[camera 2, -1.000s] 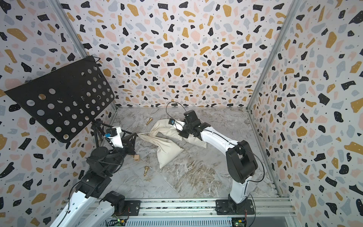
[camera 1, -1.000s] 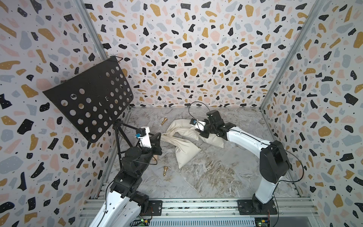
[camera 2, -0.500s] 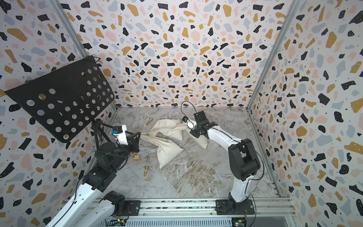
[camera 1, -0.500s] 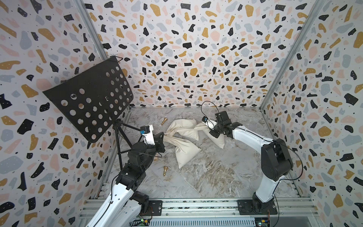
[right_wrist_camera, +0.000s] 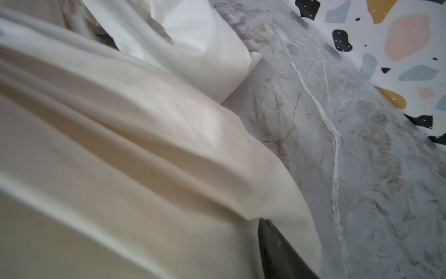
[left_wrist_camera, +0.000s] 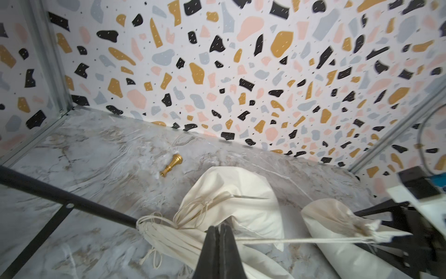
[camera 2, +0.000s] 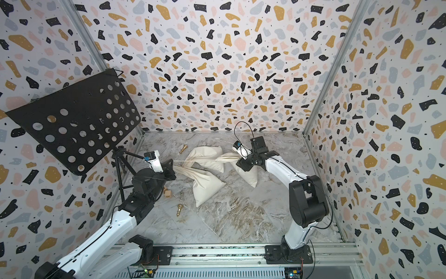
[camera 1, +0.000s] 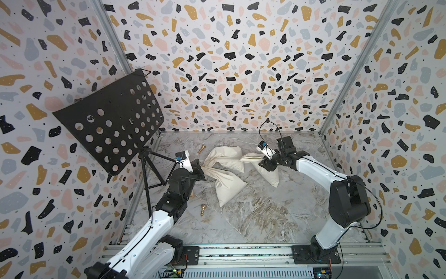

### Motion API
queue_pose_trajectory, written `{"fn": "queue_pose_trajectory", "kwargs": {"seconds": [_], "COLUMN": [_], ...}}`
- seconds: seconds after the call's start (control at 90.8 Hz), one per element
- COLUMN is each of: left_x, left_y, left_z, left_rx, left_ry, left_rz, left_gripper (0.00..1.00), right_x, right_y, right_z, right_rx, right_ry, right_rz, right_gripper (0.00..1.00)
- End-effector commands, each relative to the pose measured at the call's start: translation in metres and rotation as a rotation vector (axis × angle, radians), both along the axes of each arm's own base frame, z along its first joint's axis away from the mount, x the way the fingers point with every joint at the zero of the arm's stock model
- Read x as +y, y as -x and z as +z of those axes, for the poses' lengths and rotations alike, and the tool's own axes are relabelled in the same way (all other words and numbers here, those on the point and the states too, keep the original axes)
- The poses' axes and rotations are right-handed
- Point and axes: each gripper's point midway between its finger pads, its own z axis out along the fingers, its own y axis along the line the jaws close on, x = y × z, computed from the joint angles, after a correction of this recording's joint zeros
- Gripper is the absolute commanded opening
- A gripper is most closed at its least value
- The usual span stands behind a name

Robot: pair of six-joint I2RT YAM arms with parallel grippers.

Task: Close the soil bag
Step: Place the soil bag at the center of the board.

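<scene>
Bag [camera 1: 267, 176] cream, neck bunched; left gripper [left_wrist_camera: 219, 227] pinches its taut cord [left_wrist_camera: 301, 240]; right gripper [camera 1: 263, 162] — grip unclear — has shifted rightward.

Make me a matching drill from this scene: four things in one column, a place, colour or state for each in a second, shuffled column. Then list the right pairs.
Column one
1. left pincer
2. right pincer
3. music stand
4. far gold chess piece

Column two
A. lying on its side on the marble floor
B. at the gathered neck of a cream bag
C. shut on a taut drawstring
D. black, full of round holes

Pairs: 1-C, 2-B, 3-D, 4-A
</scene>
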Motion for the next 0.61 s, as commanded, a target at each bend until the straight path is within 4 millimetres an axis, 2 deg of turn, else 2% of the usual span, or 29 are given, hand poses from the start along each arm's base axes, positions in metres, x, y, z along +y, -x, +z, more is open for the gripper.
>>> {"fn": "queue_pose_trajectory", "kwargs": {"seconds": [0.0, 0.11, 0.231, 0.319, 0.385, 0.429, 0.462, 0.539, 0.595], "left_x": [0.017, 0.021, 0.024, 0.029, 0.034, 0.038, 0.042, 0.052, 0.062], "left_y": [-0.013, -0.02, -0.022, -0.022, -0.022, -0.021, -0.02, -0.015, -0.012], "left_z": [-0.016, -0.053, -0.084, -0.096, -0.096, -0.095, -0.09, -0.073, -0.056], "left_rx": [0.001, 0.103, 0.182, 0.209, 0.211, 0.213, 0.205, 0.167, 0.128], "left_ry": [-0.007, -0.034, -0.031, -0.019, -0.006, -0.008, -0.017, -0.058, -0.107], "left_rz": [0.1, 0.12, 0.128, 0.14, 0.153, 0.164, 0.177, 0.208, 0.239], "left_gripper": [0.0, 0.0, 0.0, 0.0, 0.0, 0.23, 0.34, 0.51, 0.64], "right_x": [0.02, 0.021, 0.017, -0.002, -0.036, -0.062, -0.083, -0.135, -0.167], "right_y": [0.011, 0.023, 0.038, 0.025, 0.001, -0.01, -0.016, -0.019, -0.013], "right_z": [0.081, 0.117, 0.138, 0.132, 0.119, 0.106, 0.096, 0.069, 0.049], "right_rx": [-0.085, -0.148, -0.203, -0.264, -0.304, -0.311, -0.313, -0.321, -0.318], "right_ry": [-0.266, -0.352, -0.38, -0.319, -0.236, -0.18, -0.134, -0.044, -0.021], "right_rz": [0.044, 0.055, 0.075, -0.056, -0.296, -0.455, -0.574, -0.835, -0.978], "right_gripper": [0.67, 0.75, 0.8, 0.87, 0.91, 0.95, 0.97, 0.99, 0.99]}}
